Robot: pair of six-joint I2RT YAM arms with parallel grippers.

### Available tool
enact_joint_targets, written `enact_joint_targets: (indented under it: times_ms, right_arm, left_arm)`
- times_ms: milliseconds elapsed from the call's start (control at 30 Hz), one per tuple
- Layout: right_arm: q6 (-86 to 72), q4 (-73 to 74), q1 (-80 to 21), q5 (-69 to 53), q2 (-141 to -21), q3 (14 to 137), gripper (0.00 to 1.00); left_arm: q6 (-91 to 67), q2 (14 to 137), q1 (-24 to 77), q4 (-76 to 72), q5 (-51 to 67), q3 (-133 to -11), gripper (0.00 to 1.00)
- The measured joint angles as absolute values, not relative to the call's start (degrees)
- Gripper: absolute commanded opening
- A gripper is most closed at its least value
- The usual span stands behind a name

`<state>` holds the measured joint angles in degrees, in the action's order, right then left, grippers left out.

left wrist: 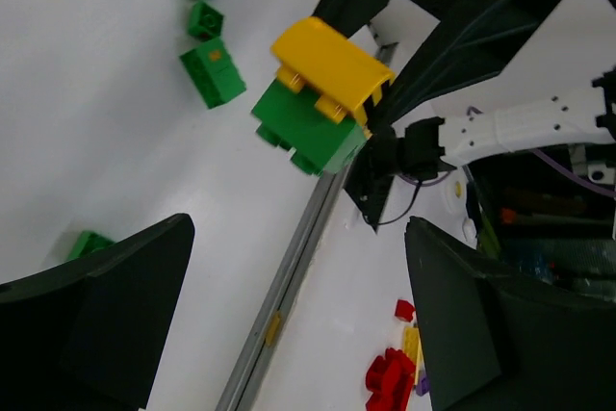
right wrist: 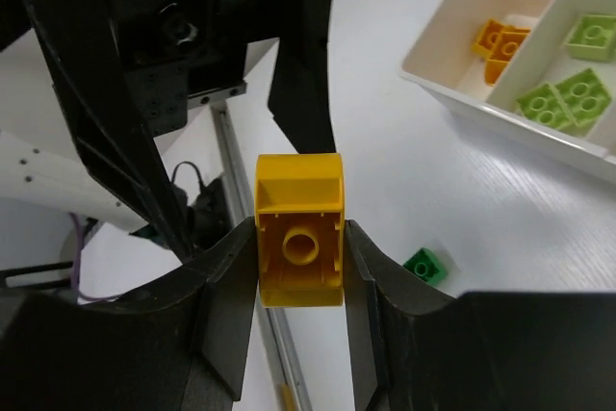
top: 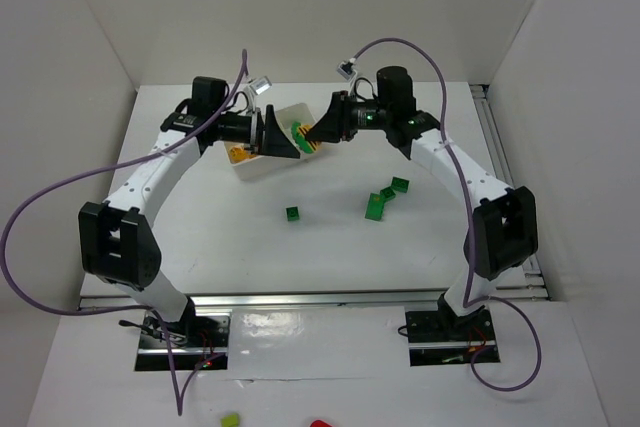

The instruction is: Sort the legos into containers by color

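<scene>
Right end effector (right wrist: 299, 267) pinches yellow lego (right wrist: 299, 209), hollow underside facing wrist camera.

1. A robotics lab test cell: plain white panel walls (top: 60, 47) box in a white tabletop (top: 230, 247).
2. Two white-and-black robot arms (top: 150, 172) are bolted to a silver metal rail (top: 320, 298) at the near edge.
3. Loose purple cables (top: 400, 42) trail from them.

Yellow brick (right wrist: 299, 243) joined to a green brick (left wrist: 306, 134) — black fingers (right wrist: 221, 315) on both sides. White tray (right wrist: 452, 93): orange bricks (right wrist: 496, 45), pale lime bricks (right wrist: 568, 98). Dark green bricks (top: 375, 208) on the white table (top: 200, 237) — purple cables (top: 398, 42).
</scene>
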<state>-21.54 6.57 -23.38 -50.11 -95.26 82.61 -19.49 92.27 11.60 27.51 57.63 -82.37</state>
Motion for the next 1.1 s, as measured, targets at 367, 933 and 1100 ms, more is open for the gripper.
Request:
enact_joint_targets:
  times_ms: [367, 933, 1100]
  right_arm:
    - [-27.90, -0.51, -23.75, -57.91, -95.26, 83.02, 0.26]
    - [-28.97, -0.89, -27.40, -59.35, -97.89, 83.70, 0.24]
    - [-30.89, -3.20, -26.92, -59.40, -97.89, 83.64, 0.23]
  left_arm:
    - [-20.10, 92.27, 12.43, 20.38, 65.47, -81.21, 1.00]
    - [-24.45, 92.27, 13.39, 14.04, 70.85, -80.36, 0.68]
    - [-24.25, 92.27, 13.37, 13.82, 71.09, -80.34, 0.91]
